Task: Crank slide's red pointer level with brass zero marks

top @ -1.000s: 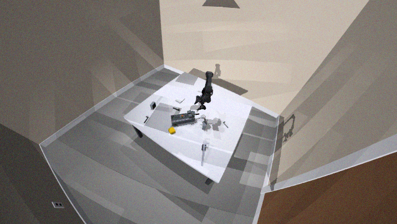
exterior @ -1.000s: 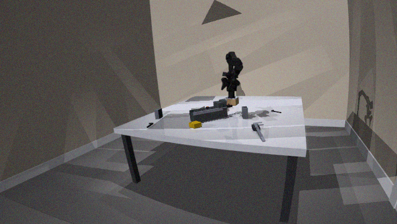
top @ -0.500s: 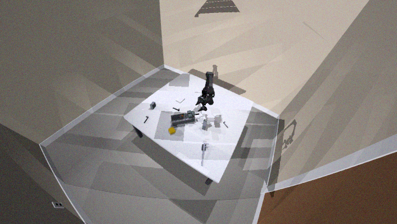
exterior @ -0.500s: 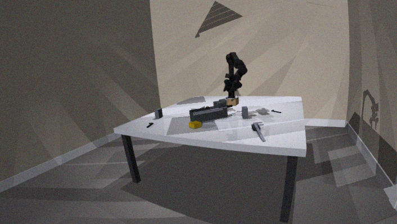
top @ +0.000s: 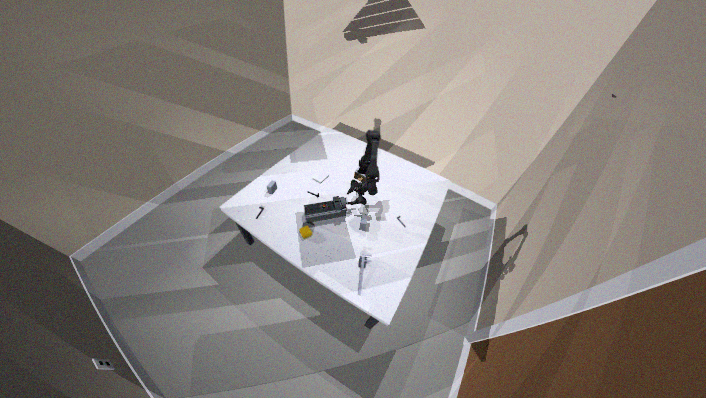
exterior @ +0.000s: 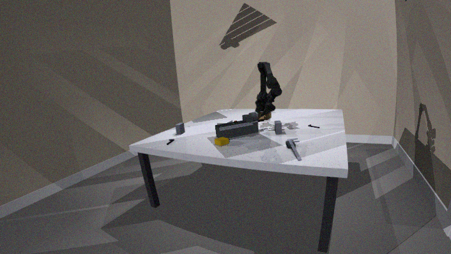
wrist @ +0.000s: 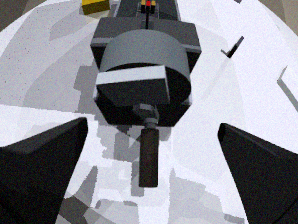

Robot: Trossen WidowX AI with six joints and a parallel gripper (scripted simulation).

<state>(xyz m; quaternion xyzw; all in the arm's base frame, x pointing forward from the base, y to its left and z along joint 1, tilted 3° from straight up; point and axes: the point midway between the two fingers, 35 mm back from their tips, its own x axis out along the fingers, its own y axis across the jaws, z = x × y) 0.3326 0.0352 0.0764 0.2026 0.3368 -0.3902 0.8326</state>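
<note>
The dark grey machine stands on the table. In the wrist view its grey drum faces me, with a crank arm across its front. The dark brown handle sticks out from the crank arm towards me. My gripper is open and empty, with one finger on each side of the handle and a gap on both sides. The red pointer is at the top edge of the wrist view, with brass marks beside it; their exact alignment cannot be told.
A yellow block lies beside the machine. Grey blocks stand on either side of it. A caliper-like tool lies near the front edge. Small dark tools are scattered around.
</note>
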